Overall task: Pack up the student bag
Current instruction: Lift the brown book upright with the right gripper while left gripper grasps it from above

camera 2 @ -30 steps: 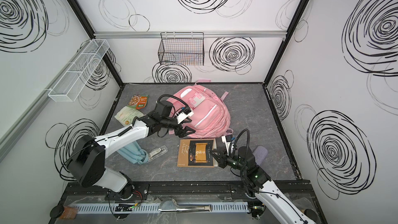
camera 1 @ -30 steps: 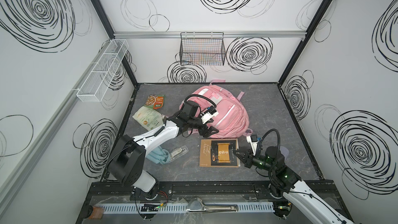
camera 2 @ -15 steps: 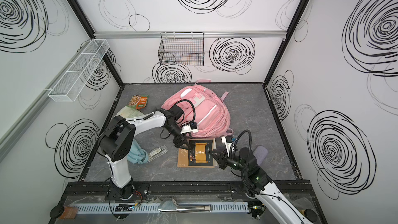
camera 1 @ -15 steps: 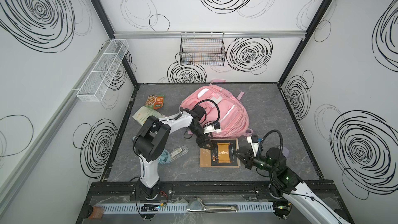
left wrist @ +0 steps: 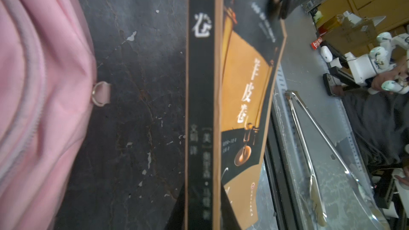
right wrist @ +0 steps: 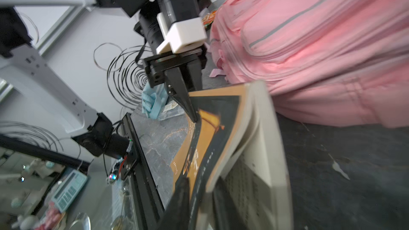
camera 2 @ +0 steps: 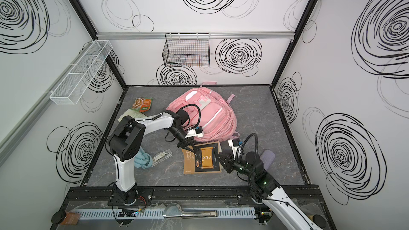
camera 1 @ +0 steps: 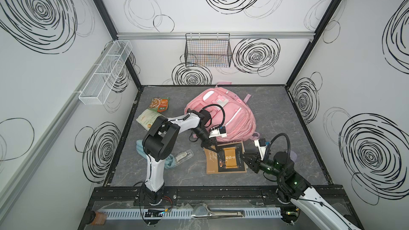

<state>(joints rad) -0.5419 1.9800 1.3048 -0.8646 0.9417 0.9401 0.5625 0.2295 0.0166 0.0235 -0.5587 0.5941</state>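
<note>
Counted on the grey table point(camera 1: 276, 111): one student bag point(camera 1: 234, 118), one book point(camera 1: 225, 160), two snack packets, namely an orange-and-green packet point(camera 1: 159, 104) and a pale packet point(camera 1: 147, 119) just in front of it, one light-blue cloth point(camera 1: 139, 150), one clear flat sleeve point(camera 1: 183, 154) beside that cloth, and one lavender soft item point(camera 2: 267, 157) half hidden behind the right arm. On the walls, two baskets: a white mesh basket point(camera 1: 106, 71) at the left, a black wire basket point(camera 1: 208, 51) at the back. Student bag lying front-up toward the back middle of the table, by far the largest thing there: pink fabric, stacked front pockets, one white-flapped near its top, a pale stripe slanting down the front, pink straps poking out at the right, a top loop toward the back wall, a small ring tab point(left wrist: 100, 94) at its near edge. Book just in front of the bag, dark cover with a gold panel, far corner raised and pages fanning in the right wrist view. Left tool point(camera 1: 212, 148) narrow, apparently pinched on that far corner of the book. Right tool point(camera 1: 249, 160) part open at the book's opposite edge; cannot tell whether touching.
</note>
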